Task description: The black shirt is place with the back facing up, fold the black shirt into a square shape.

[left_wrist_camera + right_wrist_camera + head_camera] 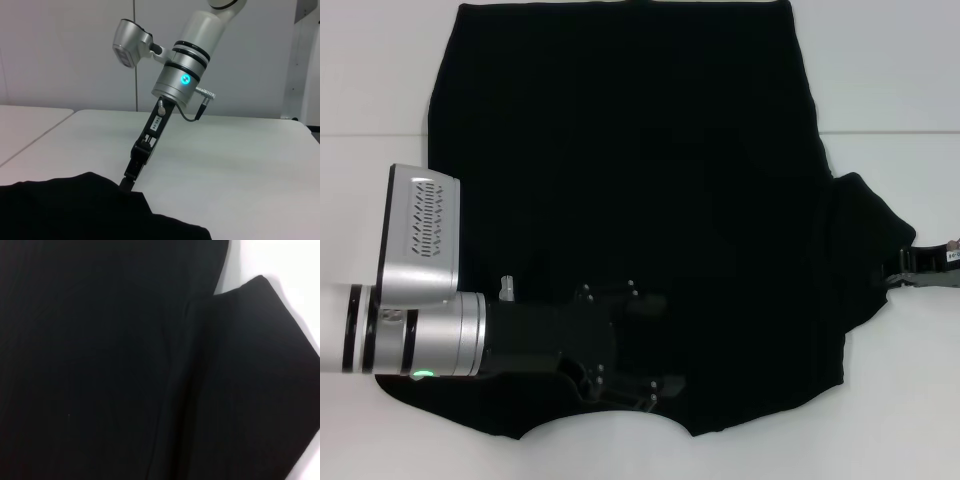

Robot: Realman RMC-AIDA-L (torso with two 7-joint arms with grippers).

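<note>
Shirt, the black shirt [640, 200], fills the frame's centre on the white table [890, 90]; left gripper [645, 350], fingers spread, lies over its lower part, while right gripper [131, 180] is closing on the sleeve at right.

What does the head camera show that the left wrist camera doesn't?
Only the head view shows the whole shirt spread flat and the left gripper over its near part. Only the left wrist view shows the right arm's silver body with a blue light and the wall behind. Both show the right gripper at the shirt's sleeve edge and the white table.
</note>
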